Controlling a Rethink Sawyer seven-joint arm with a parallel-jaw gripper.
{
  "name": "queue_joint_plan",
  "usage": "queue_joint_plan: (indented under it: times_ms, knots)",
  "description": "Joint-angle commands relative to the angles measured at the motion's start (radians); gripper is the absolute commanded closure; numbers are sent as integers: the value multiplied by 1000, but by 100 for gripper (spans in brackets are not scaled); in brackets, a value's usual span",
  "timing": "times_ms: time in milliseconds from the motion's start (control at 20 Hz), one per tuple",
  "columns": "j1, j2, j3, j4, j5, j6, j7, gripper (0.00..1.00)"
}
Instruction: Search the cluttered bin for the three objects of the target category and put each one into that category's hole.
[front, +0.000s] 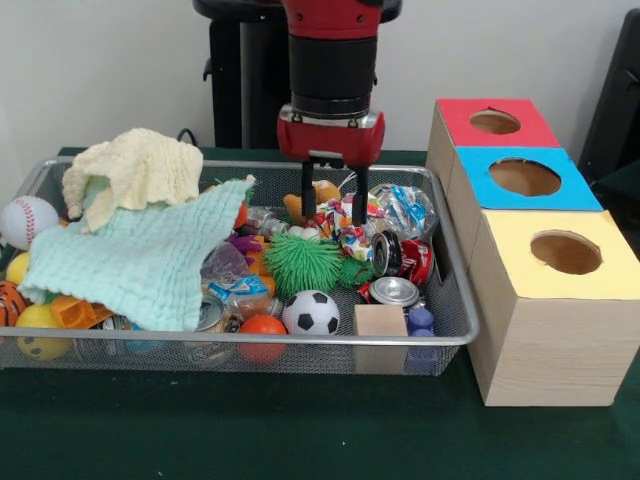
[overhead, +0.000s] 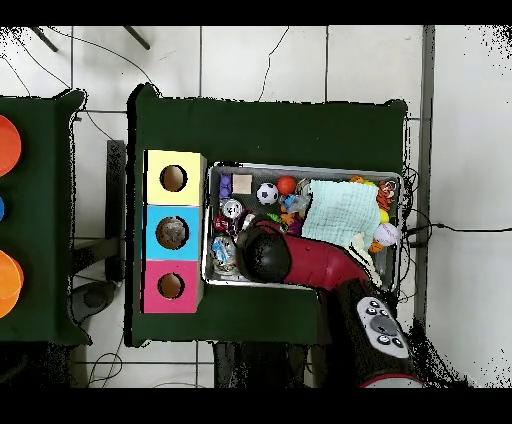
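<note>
I see the bin (front: 455, 300) left of three boxes (front: 545, 300) lined up from 5 toward 11 o'clock, each with a hole on top. In the bin, two cloths (front: 150, 240) lie heaped at 9 o'clock, one partly on the other. A baseball (front: 27, 220) sits at 10, a soccer ball (front: 311, 313) at 6, a wood block (front: 380, 320) just right of it, cans (front: 400, 270) at 4. My gripper (front: 333, 205) hangs over the bin's right rear.

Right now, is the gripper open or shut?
Open: the gripper shows two dark fingers apart, holding nothing, above the bin.
</note>
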Motion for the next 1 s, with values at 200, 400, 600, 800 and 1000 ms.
queue_joint_plan:
  times_ms: [200,400,600,800,1000]
  knots:
    - [-268,47,447,-40,-214,344,-472,0]
    - [-337,57,543,-23,-259,378,-496,0]
    - [-375,68,617,-28,-327,411,-573,0]
    - [-400,102,673,-57,-371,470,-658,0]
    - [-405,95,686,-62,-386,490,-652,0]
